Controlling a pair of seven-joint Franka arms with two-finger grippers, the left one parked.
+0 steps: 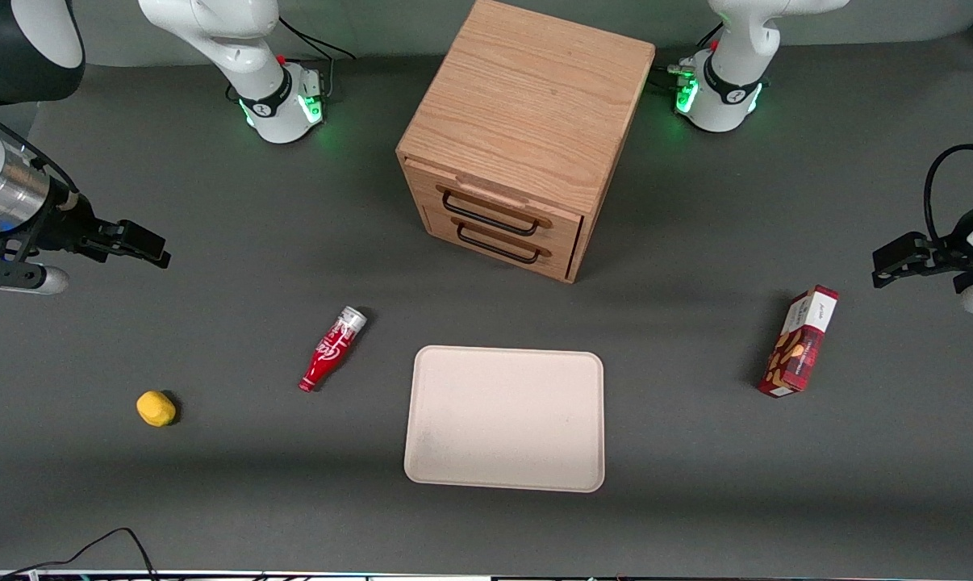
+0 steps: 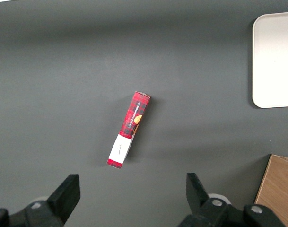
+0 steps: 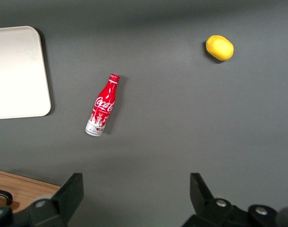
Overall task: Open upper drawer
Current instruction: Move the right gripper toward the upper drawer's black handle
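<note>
The wooden cabinet (image 1: 527,121) stands at the middle of the table, far from the front camera. Its upper drawer (image 1: 499,206) is light oak with a long thin black wire handle (image 1: 486,219) and looks pushed in. The matching bottom drawer (image 1: 499,246) sits below it. My right gripper (image 1: 160,250) hangs above the table toward the working arm's end, well apart from the cabinet. It is open and empty. In the right wrist view the gripper (image 3: 135,182) is over bare table, with a corner of the cabinet (image 3: 25,189) at the edge.
A red cola bottle (image 1: 332,349) lies between the gripper and the pale tray (image 1: 504,418), which is nearer the camera than the cabinet. A yellow fruit (image 1: 156,408) lies nearer the camera than the gripper. A red box (image 1: 799,341) stands toward the parked arm's end.
</note>
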